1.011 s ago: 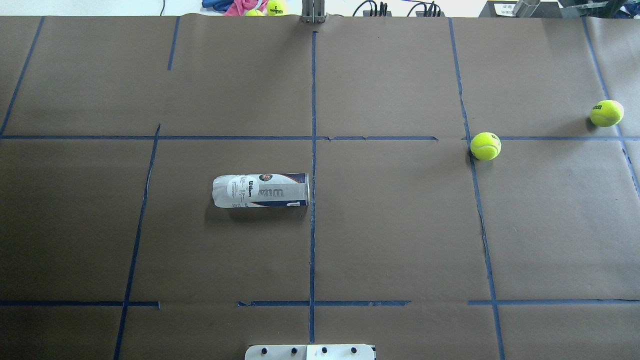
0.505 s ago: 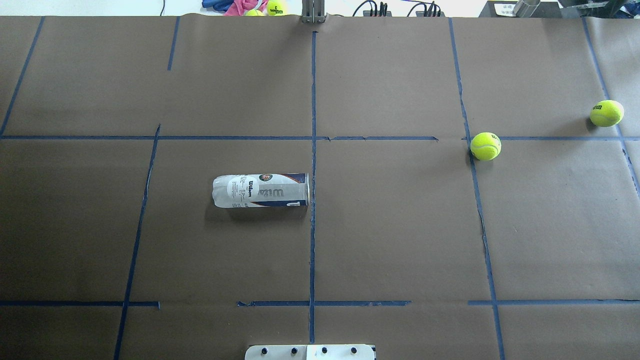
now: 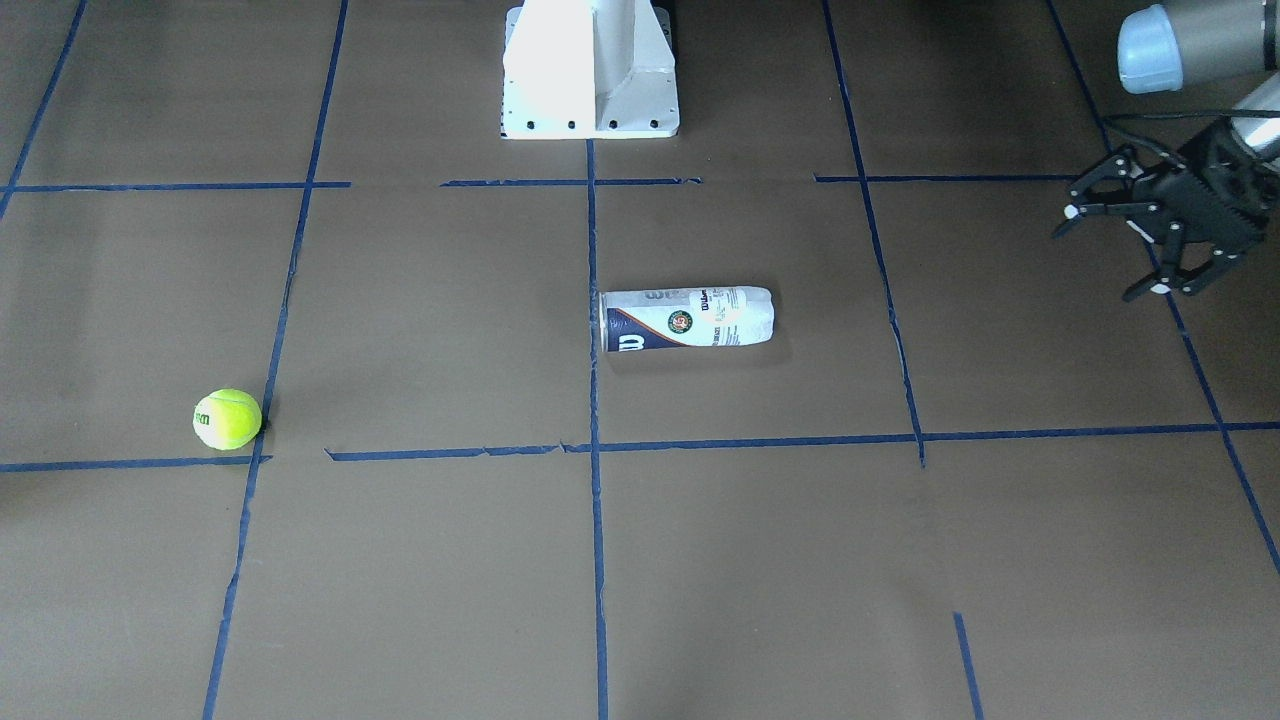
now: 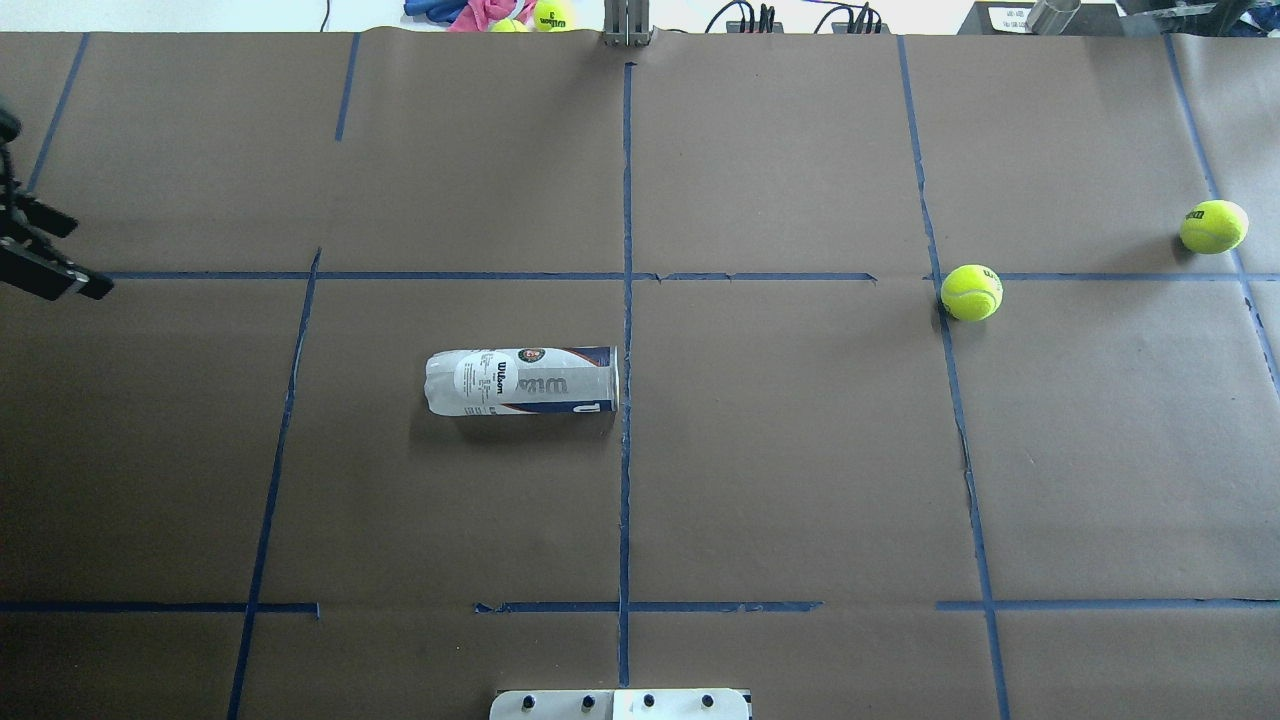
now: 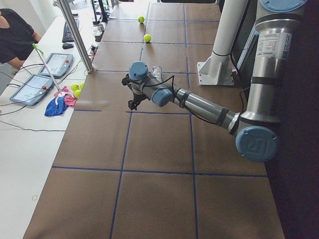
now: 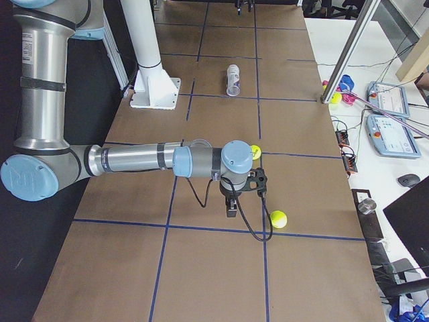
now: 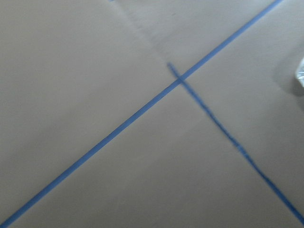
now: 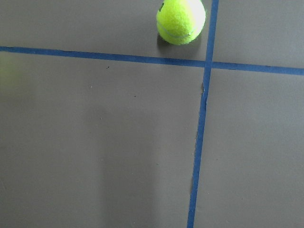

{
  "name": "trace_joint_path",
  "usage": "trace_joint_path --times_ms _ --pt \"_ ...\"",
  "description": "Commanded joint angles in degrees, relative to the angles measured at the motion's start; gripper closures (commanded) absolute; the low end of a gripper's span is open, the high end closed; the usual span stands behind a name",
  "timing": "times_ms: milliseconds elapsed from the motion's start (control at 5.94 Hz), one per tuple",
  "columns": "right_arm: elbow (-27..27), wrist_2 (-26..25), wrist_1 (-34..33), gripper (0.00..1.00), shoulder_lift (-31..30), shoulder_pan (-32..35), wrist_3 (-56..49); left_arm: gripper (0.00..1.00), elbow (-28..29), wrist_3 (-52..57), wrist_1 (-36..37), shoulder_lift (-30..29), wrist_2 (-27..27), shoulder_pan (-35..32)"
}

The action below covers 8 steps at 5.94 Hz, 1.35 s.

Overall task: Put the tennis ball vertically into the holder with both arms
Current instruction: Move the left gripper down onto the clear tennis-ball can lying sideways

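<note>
Newly in at the overhead view's 9 o'clock edge, the left arm (image 4: 45, 272) hovers, jaws spread apart. The holder (image 4: 522, 381) lies sideways just 9 o'clock of the surface's (image 4: 800, 480) centre; the tennis ball (image 4: 971, 292) rests toward 3 o'clock. The right arm's (image 6: 134, 159) jaws stand wide open.

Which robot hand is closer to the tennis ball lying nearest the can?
Right. The right gripper hangs above the table close by that tennis ball. The left gripper is far off, beyond the can, over the table's opposite end.
</note>
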Motion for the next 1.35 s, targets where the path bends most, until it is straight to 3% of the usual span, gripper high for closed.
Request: trace_joint_path --times_ms 0,337,842,1011,1179 --pt "0.11 0.0 0.09 0.0 0.09 -0.09 -0.01 0.0 -0.58 -0.55 0.42 -8.85 7.59 9.02" --pt "-0.06 0.0 0.0 0.0 0.09 -0.09 0.08 0.0 0.11 -0.73 2.08 -17.55 14.14 21.51" --pt "-0.24 -0.09 0.0 0.0 0.09 -0.09 -0.01 0.0 7.65 2.15 9.37 -30.67 34.38 34.28" --pt "-0.33 -0.09 0.0 0.0 0.09 -0.17 -0.01 0.0 9.94 3.04 11.04 -33.13 35.5 34.83" --pt "-0.24 -0.09 0.0 0.0 0.09 -0.18 0.08 0.0 10.05 6.18 17.49 -36.46 36.03 35.36"
